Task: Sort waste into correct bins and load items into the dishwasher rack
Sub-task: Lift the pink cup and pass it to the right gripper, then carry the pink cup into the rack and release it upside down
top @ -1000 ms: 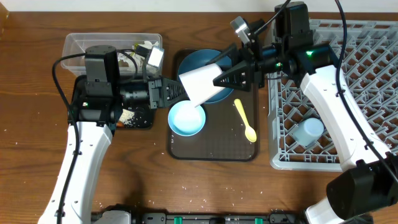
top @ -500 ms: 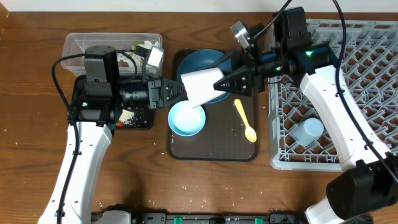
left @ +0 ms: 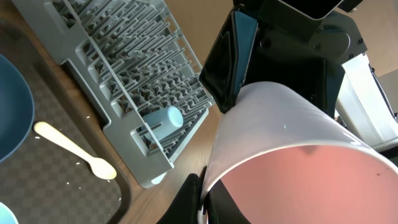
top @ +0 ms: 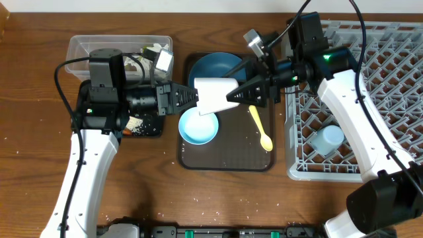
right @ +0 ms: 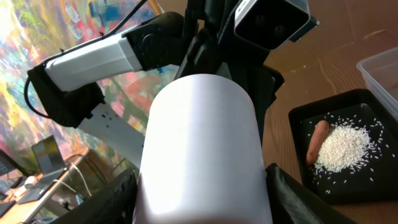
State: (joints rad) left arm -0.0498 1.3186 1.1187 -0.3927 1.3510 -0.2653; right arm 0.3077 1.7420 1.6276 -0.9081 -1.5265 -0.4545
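Two grippers met at one pink cup (top: 213, 96), held in the air above the brown serving tray (top: 228, 155), over the gap between the dark blue plate (top: 211, 66) and the light blue bowl (top: 198, 125). The cup lay on its side, with its long axis running across the table from arm to arm. Its open mouth, pink inside (left: 298, 180), faced the left gripper (top: 187, 98). Its closed base and white outer wall (right: 199, 149) faced the right gripper (top: 232, 96).

The right gripper's fingers (right: 112, 199) stood one on each side of the cup's base end but were not yet clamped on it. The left gripper's tip had closed on the rim.

The yellow spoon (top: 260, 127) lay on the serving tray just right of the bowl, with its handle toward the plate and its scoop toward the tray's front edge. The light blue cup (top: 328, 140) lay in the front left corner of the dishwasher rack (top: 390, 66). White rice (right: 341, 148) and the orange-brown food piece (right: 318, 140) sat in the black tray (right: 360, 112), with the clear tub (top: 86, 46) just behind it.
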